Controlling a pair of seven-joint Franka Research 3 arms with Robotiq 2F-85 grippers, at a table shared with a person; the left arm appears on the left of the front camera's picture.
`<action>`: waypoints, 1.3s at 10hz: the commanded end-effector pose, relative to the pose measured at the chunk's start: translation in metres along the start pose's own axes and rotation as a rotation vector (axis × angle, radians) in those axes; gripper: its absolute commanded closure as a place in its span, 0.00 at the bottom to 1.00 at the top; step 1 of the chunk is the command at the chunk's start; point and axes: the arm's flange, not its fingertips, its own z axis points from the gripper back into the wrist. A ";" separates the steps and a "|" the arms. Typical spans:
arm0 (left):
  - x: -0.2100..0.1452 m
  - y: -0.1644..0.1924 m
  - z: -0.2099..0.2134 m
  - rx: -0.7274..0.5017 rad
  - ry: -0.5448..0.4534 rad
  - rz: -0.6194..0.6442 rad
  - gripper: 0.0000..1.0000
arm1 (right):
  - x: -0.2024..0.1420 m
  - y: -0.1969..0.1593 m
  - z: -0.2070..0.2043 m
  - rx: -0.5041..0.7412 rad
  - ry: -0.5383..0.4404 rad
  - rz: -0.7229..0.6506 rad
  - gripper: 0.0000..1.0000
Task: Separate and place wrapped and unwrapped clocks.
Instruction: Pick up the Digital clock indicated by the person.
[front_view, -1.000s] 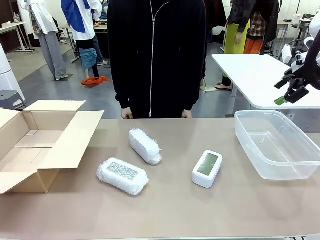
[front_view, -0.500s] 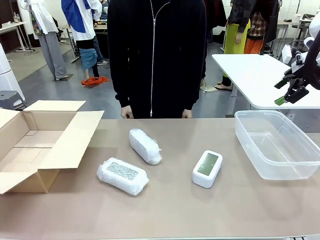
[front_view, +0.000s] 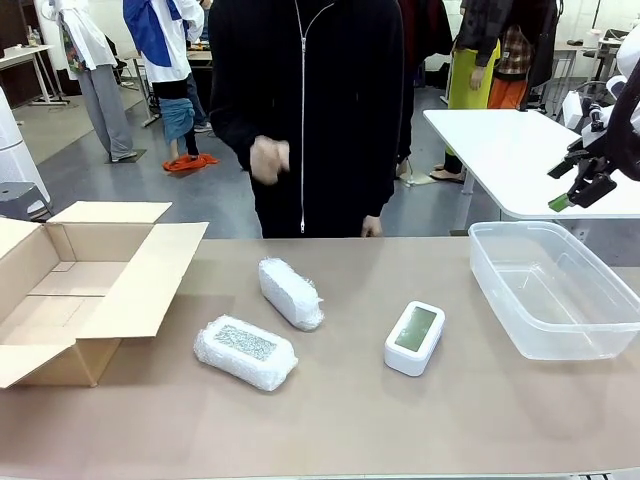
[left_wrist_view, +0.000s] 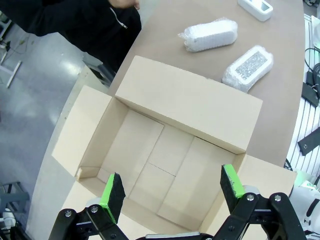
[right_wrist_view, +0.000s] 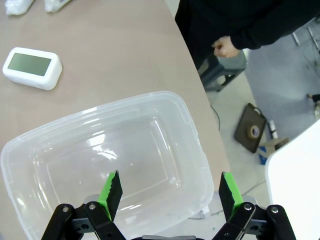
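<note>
**Both grippers spread wide, nothing gripped**

Left gripper (left_wrist_view: 172, 186): at the bottom edge of the left wrist view, jaws fully apart, green pads (left_wrist_view: 114, 190) facing each other.

Right gripper (front_view: 563, 184): upper right of the front view, tilted down-left, jaws apart.

Person: one hand (front_view: 268, 160) loosely fisted at chest height, centre-left. The other hand (front_view: 372, 228) is low, near centre.

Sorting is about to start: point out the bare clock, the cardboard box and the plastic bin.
bare clock (front_view: 415, 337), front view, on its display.
cardboard box (left_wrist_view: 160, 165), left wrist view, on its bare floor.
plastic bin (right_wrist_view: 115, 160), right wrist view, on its bare bottom.
</note>
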 end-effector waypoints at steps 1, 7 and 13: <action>0.000 0.000 0.000 -0.004 -0.005 -0.001 0.00 | -0.001 0.000 0.000 0.003 0.000 0.003 0.00; 0.000 0.000 0.000 -0.004 -0.005 -0.001 0.00 | -0.001 0.000 0.000 0.003 0.000 0.003 0.00; 0.000 0.000 0.000 -0.004 -0.005 -0.001 0.00 | -0.001 0.000 0.000 0.003 0.000 0.003 0.00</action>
